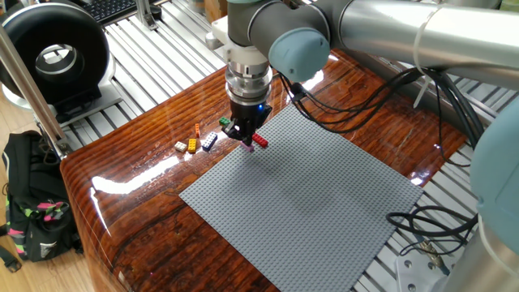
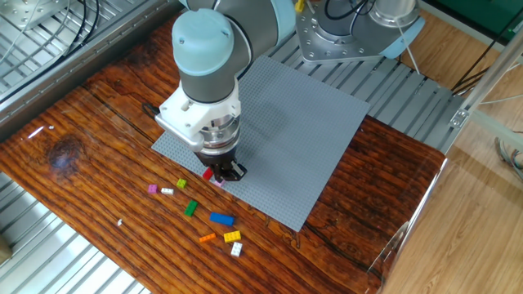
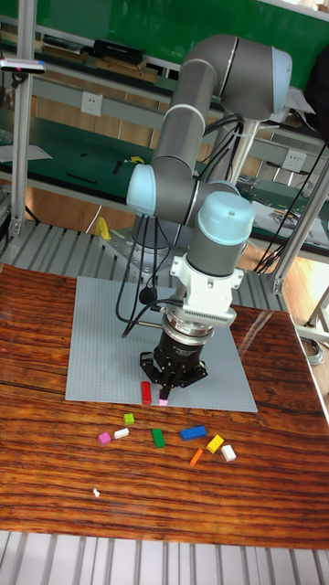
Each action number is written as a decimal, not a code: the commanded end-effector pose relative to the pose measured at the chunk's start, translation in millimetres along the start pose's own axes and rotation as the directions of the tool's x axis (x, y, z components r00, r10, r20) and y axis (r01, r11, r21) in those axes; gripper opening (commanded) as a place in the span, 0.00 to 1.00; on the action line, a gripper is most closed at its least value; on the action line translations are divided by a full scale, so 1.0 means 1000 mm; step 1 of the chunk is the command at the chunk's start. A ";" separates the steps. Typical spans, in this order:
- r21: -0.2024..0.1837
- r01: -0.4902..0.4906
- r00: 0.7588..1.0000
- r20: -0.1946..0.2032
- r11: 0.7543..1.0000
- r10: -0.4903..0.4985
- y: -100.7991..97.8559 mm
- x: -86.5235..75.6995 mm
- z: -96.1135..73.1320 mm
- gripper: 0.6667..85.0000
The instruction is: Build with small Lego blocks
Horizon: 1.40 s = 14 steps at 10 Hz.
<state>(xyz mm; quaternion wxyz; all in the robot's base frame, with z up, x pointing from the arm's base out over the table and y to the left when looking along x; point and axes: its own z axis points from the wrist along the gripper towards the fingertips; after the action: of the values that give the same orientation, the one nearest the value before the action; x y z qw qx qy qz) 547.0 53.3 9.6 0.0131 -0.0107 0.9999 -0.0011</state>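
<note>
Jaws look shut and pressed down on top of a pink brick (image 3: 163,400) at the baseplate (image 2: 302,131) edge beside a red brick (image 3: 145,392), so the gripper (image 3: 170,384) has barely begun; most loose bricks (image 2: 211,217) wait on the table (image 2: 82,163).

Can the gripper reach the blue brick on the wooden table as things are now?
Probably yes. The blue brick lies apart from its neighbours with nothing over it, close to the gripper. But the jaws are down at a pink brick on the baseplate edge, possibly occupied.

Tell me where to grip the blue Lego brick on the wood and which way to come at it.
Grip the blue brick across its two long sides, coming straight down from above. It lies flat on the wooden table, longer than wide, with clear space around it, so its short width should fit between the fingers.
</note>
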 end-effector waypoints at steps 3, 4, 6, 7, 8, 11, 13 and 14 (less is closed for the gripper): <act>-0.006 0.024 0.999 -0.028 1.000 -0.024 0.000 0.006 -0.007 0.02; -0.004 0.019 0.999 -0.030 1.000 -0.019 0.002 0.005 -0.008 0.01; -0.012 0.019 0.999 -0.027 1.000 -0.019 0.002 0.006 -0.005 0.01; -0.012 0.019 0.999 -0.028 1.000 -0.019 0.001 0.007 -0.006 0.01; -0.013 0.017 0.999 -0.033 1.000 -0.018 0.001 0.009 -0.007 0.01; -0.021 0.016 0.999 -0.040 1.000 -0.016 0.003 0.016 -0.012 0.01; -0.019 0.014 0.999 -0.032 1.000 -0.015 0.003 0.014 -0.004 0.01; -0.019 0.014 1.000 -0.028 1.000 -0.015 0.003 0.012 -0.001 0.01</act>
<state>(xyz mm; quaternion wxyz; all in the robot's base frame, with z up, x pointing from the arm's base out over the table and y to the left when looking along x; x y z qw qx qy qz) 533.1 54.0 14.3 -0.0043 -0.0226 0.9997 0.0024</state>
